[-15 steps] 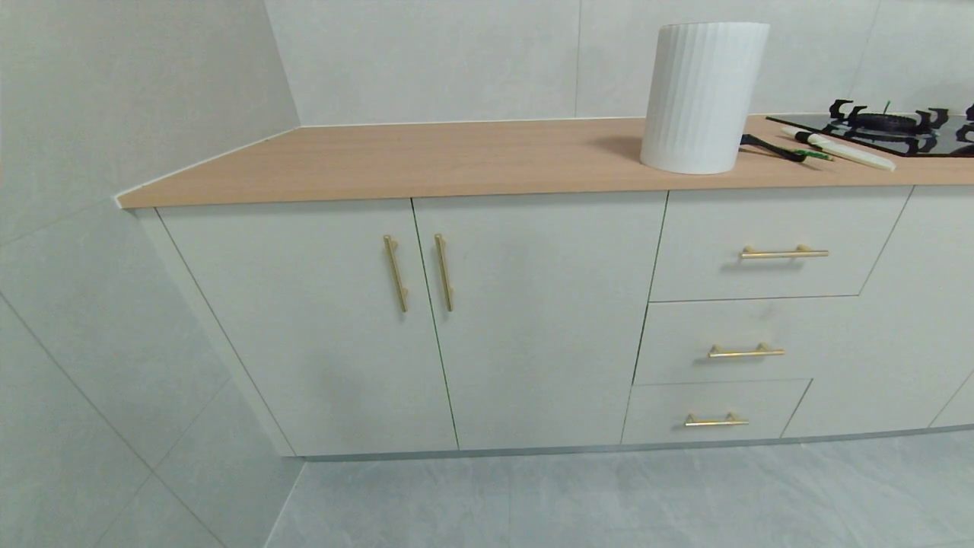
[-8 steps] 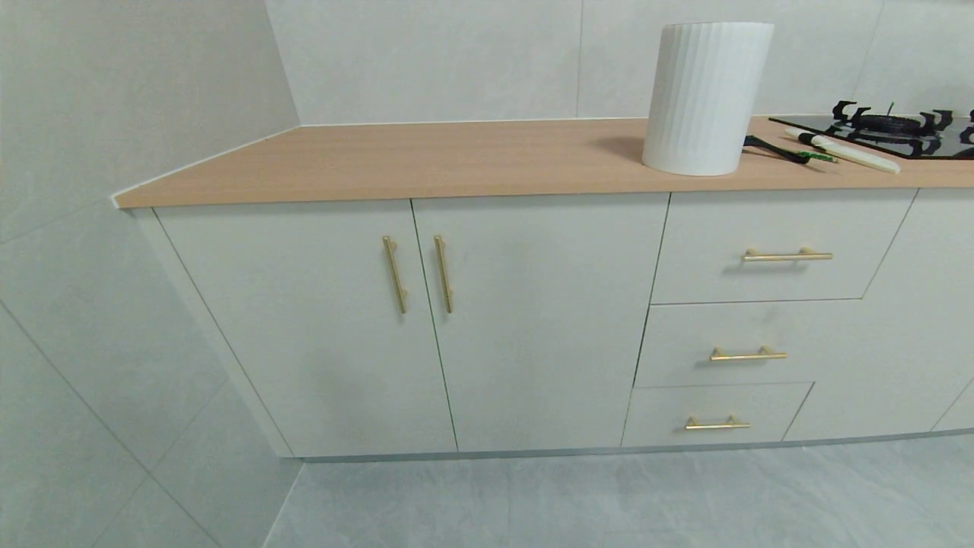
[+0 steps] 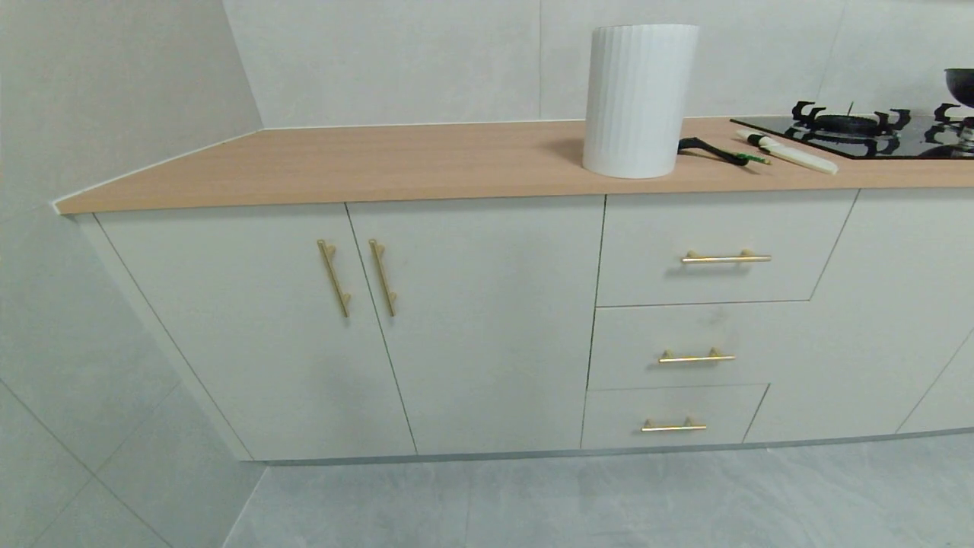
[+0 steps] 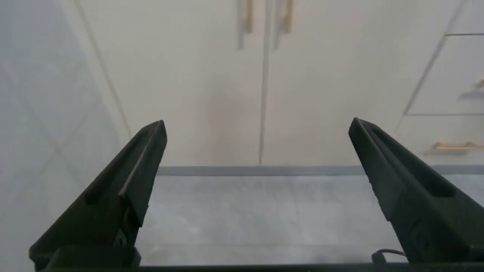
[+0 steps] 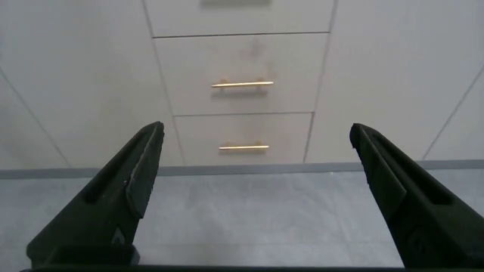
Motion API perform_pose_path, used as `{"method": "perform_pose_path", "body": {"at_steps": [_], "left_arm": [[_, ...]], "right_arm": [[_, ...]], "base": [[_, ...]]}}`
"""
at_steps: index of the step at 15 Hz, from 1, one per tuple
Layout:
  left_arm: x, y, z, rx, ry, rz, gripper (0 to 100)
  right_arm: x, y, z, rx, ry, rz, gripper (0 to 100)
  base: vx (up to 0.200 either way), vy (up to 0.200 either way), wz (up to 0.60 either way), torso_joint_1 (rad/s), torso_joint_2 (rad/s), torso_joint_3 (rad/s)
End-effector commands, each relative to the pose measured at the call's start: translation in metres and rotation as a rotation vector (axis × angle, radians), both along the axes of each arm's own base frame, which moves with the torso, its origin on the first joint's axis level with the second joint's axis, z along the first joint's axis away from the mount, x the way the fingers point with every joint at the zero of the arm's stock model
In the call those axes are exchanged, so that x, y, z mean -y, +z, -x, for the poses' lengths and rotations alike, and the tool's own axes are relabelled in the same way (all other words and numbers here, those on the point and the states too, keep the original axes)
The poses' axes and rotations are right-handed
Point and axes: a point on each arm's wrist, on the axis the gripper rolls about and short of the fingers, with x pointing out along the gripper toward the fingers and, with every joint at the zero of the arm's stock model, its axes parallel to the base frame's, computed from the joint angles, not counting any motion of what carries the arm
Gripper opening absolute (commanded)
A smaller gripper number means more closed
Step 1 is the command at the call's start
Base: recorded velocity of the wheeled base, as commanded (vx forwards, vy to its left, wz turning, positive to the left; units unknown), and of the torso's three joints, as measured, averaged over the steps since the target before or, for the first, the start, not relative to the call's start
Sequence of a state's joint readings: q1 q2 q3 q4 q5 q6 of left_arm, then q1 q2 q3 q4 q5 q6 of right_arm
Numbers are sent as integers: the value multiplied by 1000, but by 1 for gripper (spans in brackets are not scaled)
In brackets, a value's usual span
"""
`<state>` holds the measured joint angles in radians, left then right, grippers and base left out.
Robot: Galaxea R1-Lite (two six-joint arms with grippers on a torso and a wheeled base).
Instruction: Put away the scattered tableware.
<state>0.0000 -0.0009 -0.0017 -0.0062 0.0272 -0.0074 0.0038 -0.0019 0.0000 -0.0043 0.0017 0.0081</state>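
Note:
A tall white ribbed holder [image 3: 639, 99] stands on the wooden countertop [image 3: 396, 160]. Just right of it lie a black-handled utensil [image 3: 715, 151] and a cream-handled utensil [image 3: 791, 152], near the hob. My left gripper [image 4: 257, 143] hangs low and open, empty, facing the two cupboard doors [image 4: 265, 75] and the floor. My right gripper [image 5: 257, 147] is also open and empty, low in front of the lower drawers [image 5: 242, 85].
A black gas hob [image 3: 875, 133] sits at the counter's right end, with a dark pot [image 3: 960, 84] at the edge. Below are two cupboard doors with gold handles [image 3: 358, 278] and three drawers [image 3: 723, 259]. A tiled wall closes the left side. Grey floor [image 3: 609, 502] lies in front.
The whole head view has shifted: the counter and holder now sit further left and more of the hob shows, so the camera moved right. Nothing on the counter moved.

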Motion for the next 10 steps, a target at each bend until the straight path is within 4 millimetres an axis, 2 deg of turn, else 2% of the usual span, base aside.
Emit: {"method": "perform_pose_path", "body": {"at_steps": [1,5,10], "left_arm": [[0,0,0,-1,0,0,100],[0,0,0,-1,2,2,100],[0,0,0,-1,0,0,100]], "right_arm": [[0,0,0,-2,1,0,100],[0,0,0,-2,1,-1,100],[0,0,0,-2,1,-1,100]], "base": [[0,-200,0,2,2,2],[0,-200,0,4,2,4],[0,0,0,0,0,0]]}}
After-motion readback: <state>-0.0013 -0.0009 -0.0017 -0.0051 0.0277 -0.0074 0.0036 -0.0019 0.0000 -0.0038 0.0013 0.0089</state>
